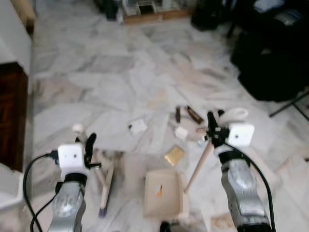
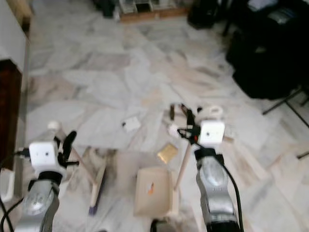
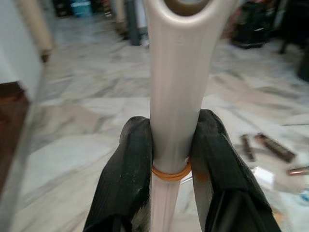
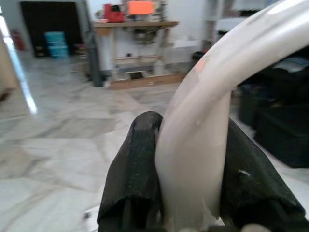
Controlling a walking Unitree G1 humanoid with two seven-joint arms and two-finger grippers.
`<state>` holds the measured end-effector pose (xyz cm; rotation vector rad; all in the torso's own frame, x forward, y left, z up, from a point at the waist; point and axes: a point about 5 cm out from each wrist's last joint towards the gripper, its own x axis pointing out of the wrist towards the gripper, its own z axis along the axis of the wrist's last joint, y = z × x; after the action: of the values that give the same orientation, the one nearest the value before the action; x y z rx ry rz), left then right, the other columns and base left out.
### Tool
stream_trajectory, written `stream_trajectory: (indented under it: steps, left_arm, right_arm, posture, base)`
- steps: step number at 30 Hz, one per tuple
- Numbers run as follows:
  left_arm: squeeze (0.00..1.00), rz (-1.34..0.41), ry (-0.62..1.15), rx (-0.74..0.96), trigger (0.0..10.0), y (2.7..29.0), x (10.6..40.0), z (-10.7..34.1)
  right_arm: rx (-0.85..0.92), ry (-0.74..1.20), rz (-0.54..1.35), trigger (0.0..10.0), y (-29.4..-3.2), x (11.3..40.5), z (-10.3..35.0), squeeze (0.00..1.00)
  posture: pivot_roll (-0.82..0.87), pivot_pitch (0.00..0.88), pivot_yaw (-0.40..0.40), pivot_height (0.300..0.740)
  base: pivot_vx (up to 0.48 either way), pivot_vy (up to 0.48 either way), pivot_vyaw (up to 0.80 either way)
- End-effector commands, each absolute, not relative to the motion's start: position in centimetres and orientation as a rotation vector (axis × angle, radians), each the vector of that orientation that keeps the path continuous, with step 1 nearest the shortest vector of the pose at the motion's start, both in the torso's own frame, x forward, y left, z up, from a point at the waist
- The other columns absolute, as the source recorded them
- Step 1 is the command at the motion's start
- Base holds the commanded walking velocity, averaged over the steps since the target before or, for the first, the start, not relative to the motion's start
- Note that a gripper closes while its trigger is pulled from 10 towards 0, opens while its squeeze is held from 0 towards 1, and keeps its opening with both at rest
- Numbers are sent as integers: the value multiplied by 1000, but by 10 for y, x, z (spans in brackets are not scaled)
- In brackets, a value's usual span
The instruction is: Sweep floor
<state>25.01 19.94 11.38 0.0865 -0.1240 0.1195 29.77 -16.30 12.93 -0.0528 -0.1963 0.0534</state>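
Observation:
My left gripper [image 1: 89, 145] is shut on the cream broom handle [image 3: 170, 92], which carries an orange rubber band between the fingers. The broom head [image 1: 107, 186] rests on the marble floor beside it. Around the cream dustpan handle [image 1: 199, 164] my right gripper [image 1: 212, 123] is shut, just below the handle's curved loop [image 4: 227, 77]. The beige dustpan [image 1: 164, 193] lies flat on the floor between the arms. Litter lies beyond it: a gold wrapper [image 1: 174, 155], a white paper [image 1: 138, 126], a small white piece [image 1: 181, 132] and two brown bars [image 1: 194, 114].
Dark wooden furniture [image 1: 12, 116] stands at the left against a white wall. Black bags [image 1: 270, 58] and a thin black stand leg [image 1: 289, 104] are at the right. A low wooden shelf [image 1: 154, 17] sits at the far end of the open marble floor.

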Motion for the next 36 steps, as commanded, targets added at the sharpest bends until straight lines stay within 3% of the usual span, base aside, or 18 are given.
stream_trajectory:
  steps: [1,14,20,36]
  left_arm:
    - [0,117,-152,93,10000,200,248,118]
    - [0,119,-142,83,10000,198,246,116]
    - [0,123,-136,86,10000,200,246,116]
    - [0,125,-130,96,10000,204,247,117]
  right_arm:
    - [-67,-238,59,10000,-162,296,139,0]
    - [-75,-249,77,10000,-160,295,142,0]
    - [-71,-248,85,10000,-157,295,142,0]
    - [-71,-248,97,10000,-150,297,142,0]
  posture:
    - [-51,152,-14,740]
    - [-54,165,-22,740]
    - [-49,184,-21,740]
    - [-40,202,-8,740]
  base:
    - [0,0,-788]
    - [0,0,-739]
    - [0,0,0]
    - [280,0,0]
